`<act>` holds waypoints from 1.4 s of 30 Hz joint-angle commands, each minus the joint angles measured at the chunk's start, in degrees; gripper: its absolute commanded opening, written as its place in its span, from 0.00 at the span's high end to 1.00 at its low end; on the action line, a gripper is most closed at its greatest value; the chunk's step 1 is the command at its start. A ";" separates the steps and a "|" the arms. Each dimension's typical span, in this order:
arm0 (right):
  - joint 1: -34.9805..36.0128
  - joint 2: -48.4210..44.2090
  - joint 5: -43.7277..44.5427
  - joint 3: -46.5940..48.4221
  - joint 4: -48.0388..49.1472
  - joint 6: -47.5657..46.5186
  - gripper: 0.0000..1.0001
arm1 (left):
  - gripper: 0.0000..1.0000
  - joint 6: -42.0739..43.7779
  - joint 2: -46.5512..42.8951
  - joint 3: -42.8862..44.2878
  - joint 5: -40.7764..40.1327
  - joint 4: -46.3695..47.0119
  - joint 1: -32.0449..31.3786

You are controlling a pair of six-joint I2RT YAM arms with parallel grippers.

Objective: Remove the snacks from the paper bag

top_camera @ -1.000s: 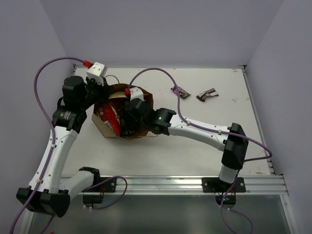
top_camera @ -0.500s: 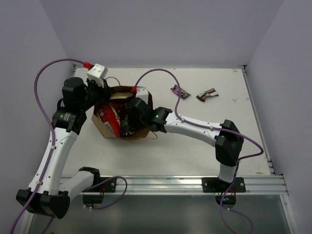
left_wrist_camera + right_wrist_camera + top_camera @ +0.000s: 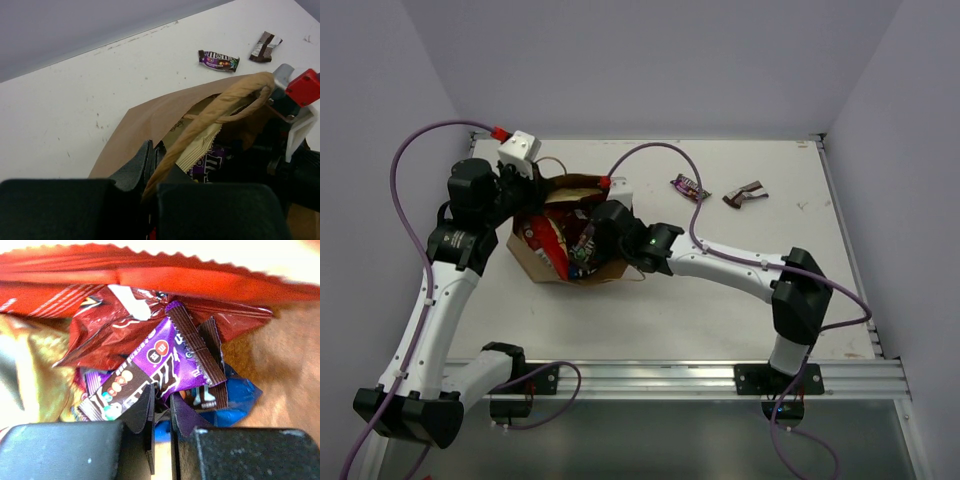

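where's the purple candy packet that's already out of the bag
In the top view the purple candy packet lies on the table, right of the paper bag and just left of the brown wrapper, toward the far edge.

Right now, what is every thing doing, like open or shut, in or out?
Paper bag: open, snacks inside.
Left claw: shut on the bag's handle.
Right claw: inside the bag, shut on the purple candy packet.
Red chip bag: crumpled, inside the bag.
Second purple packet: out, on the table.
Brown wrapper: out, on the table.
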 commanded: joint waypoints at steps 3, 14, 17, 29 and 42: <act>-0.64 -9.74 -3.65 -2.00 5.25 -3.25 1.00 | 1.00 -1.97 1.02 -0.10 -2.08 -1.16 -0.02; -1.25 -25.47 -16.40 -6.47 10.00 -11.42 1.00 | 1.00 -3.46 3.04 1.48 -7.53 -1.42 -0.02; -5.09 -32.67 -16.67 -12.10 11.93 -10.64 1.00 | 1.00 -3.90 3.74 1.92 -9.91 -1.94 -0.02; -39.82 -32.03 -22.02 -28.55 12.28 -6.33 1.00 | 1.00 -3.73 4.54 1.84 -10.00 -1.86 -0.02; -41.24 0.26 -25.63 -12.83 11.26 -8.42 0.63 | 1.00 -1.00 2.61 1.40 -6.92 -3.35 -0.02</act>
